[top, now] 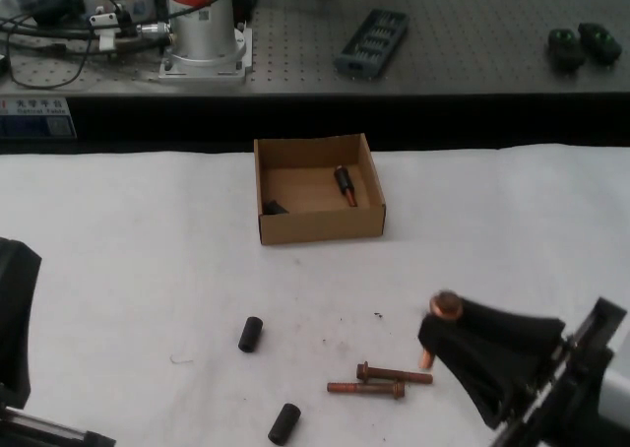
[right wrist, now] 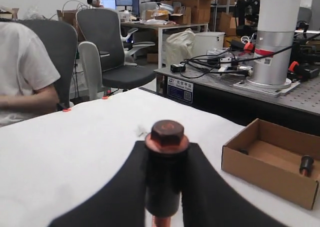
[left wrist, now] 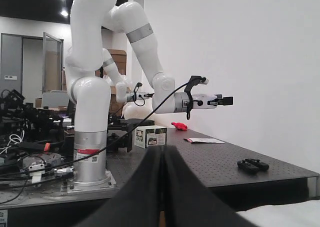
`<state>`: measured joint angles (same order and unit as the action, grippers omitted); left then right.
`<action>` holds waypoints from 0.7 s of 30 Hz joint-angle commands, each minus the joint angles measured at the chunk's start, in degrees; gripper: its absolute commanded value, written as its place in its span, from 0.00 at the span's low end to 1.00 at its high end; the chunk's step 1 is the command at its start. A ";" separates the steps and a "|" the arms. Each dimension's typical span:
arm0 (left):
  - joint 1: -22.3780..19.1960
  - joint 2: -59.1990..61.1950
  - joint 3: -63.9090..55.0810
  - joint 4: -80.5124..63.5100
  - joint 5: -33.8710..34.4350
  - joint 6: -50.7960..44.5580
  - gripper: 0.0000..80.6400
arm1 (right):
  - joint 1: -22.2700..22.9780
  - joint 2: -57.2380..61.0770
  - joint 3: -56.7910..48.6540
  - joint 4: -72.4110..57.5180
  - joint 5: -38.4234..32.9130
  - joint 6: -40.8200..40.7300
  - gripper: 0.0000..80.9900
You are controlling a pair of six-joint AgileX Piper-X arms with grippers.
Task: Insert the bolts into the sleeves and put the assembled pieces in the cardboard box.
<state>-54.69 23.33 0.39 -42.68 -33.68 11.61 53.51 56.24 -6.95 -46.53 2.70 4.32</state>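
Nearest, at the right, the right end effector [right wrist: 163, 174] is clamped on a black cylindrical sleeve [right wrist: 162, 192]. A copper hex-head bolt [right wrist: 166, 133] stands upright through the sleeve, above the white cloth-covered counter [top: 148, 260]. The left end effector [left wrist: 162, 182] has its fingers pressed together.

Just left of the held piece, a loose copper bolt [top: 393, 374] lies beside a second loose copper bolt [top: 366, 389]. Farther left are a near black sleeve [top: 284, 423] and another black sleeve [top: 250, 334].

Mid-counter, the open brown cardboard box [top: 320, 226] holds an assembled bolt-and-sleeve piece [top: 345, 185] near its right wall and a small dark piece [top: 274, 208] at its near-left corner.

Beyond, a blue-and-white label [top: 35, 117] sits on the edge of the grey perforated counter [top: 463, 53], its print too small to read.
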 commanded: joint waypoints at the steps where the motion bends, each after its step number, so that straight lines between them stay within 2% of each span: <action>1: 0.00 -0.50 -0.39 -0.66 0.40 0.24 0.01 | -0.39 -0.72 -4.22 1.32 4.43 2.56 0.07; 5: 0.00 -0.50 -0.39 -0.19 2.48 -1.59 0.01 | -0.57 -2.76 -12.74 17.43 5.71 -1.29 0.07; 9: 0.00 -0.50 -0.39 0.36 2.99 -1.82 0.01 | -2.66 -4.12 -21.41 30.90 7.29 -3.35 0.07; 15: 1.63 -0.50 -0.39 0.84 6.63 -4.37 0.01 | -8.15 -3.93 -27.94 33.76 6.58 -2.76 0.07; 21: 5.74 -0.50 -0.39 2.81 16.70 -9.05 0.01 | -13.86 -1.15 -34.04 40.18 2.86 -1.38 0.07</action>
<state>-51.58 23.35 0.63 -40.84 -23.92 6.24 40.55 54.66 -39.58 -7.35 7.00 2.56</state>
